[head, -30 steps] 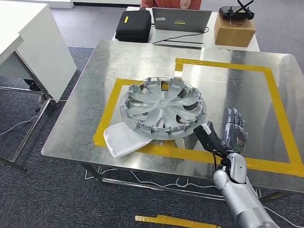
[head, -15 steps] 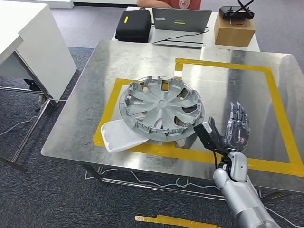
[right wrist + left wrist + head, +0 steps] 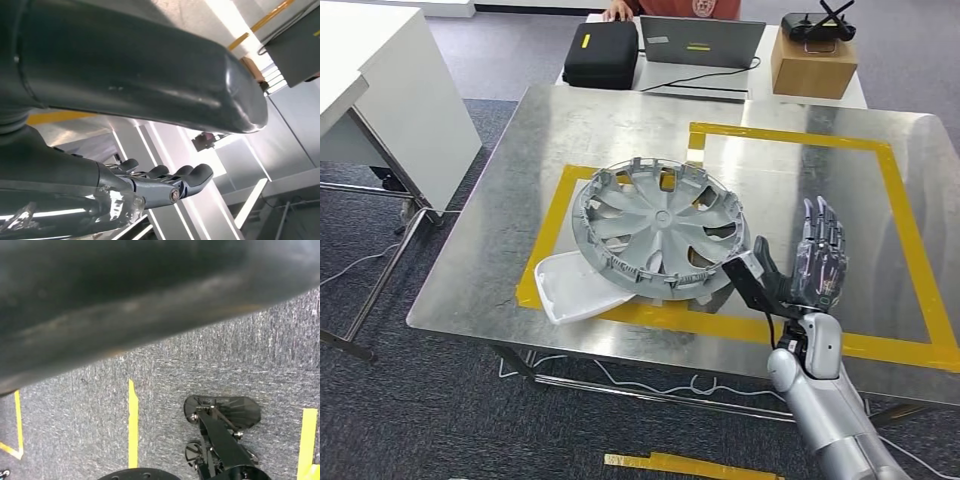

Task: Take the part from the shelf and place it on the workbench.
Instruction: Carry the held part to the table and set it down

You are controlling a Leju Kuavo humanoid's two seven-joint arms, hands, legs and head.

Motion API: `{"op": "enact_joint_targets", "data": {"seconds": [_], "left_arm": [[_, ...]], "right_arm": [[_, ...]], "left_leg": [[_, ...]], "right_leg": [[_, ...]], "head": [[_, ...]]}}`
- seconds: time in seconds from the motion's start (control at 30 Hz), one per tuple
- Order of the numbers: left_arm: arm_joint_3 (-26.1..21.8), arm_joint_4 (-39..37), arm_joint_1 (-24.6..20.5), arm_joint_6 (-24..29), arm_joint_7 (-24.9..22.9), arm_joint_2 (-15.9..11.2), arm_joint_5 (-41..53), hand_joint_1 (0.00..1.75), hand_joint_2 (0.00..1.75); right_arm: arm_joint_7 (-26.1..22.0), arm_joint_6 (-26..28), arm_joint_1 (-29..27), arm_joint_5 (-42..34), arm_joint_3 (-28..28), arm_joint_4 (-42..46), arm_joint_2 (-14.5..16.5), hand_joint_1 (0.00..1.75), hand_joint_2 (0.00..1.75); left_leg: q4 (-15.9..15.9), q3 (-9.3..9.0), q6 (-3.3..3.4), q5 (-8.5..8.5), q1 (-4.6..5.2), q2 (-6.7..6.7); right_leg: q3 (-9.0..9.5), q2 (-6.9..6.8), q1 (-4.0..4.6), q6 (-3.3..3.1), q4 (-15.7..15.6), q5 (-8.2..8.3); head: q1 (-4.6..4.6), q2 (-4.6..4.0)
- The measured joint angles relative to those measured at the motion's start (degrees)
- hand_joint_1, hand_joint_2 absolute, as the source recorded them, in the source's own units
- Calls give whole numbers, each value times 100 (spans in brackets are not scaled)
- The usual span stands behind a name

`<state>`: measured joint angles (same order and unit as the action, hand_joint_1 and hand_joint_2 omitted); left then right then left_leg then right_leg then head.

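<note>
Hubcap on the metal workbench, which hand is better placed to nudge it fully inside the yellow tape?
The right hand: it is open beside the hubcap, over the workbench. The left wrist view looks down at carpet.

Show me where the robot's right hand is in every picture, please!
Head view: the right hand is low on the right, fingers spread, beside the wheel cover on the workbench.
Right wrist view: the same hand reaches in from the left edge, thick thumb above dark fingers.
Left wrist view: not in it; this one looks at carpet floor.
Shared landmark: the workbench's yellow tape, also in the right wrist view.
</note>
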<state>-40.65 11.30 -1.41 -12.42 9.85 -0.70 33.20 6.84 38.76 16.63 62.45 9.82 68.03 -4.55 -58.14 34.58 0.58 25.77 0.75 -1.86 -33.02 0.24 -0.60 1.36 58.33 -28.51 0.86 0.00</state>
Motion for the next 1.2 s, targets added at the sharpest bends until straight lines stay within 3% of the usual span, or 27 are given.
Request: {"op": "enact_joint_targets", "data": {"seconds": [0.73,1.2], "left_arm": [[0,0,-25,238,251,-31,50,0,0],[2,0,-59,216,357,-48,98,0,0]], "right_arm": [[-168,-15,-138,620,354,695,145,0,0],[6,-182,-404,851,538,1061,160,0,0]], "left_leg": [[0,0,0,0,0,0],[0,0,0,3,0,0]], "right_leg": [[0,0,0,0,0,-1],[-1,0,0,-4,0,-6]], "head": [[0,0],[0,0]]}}
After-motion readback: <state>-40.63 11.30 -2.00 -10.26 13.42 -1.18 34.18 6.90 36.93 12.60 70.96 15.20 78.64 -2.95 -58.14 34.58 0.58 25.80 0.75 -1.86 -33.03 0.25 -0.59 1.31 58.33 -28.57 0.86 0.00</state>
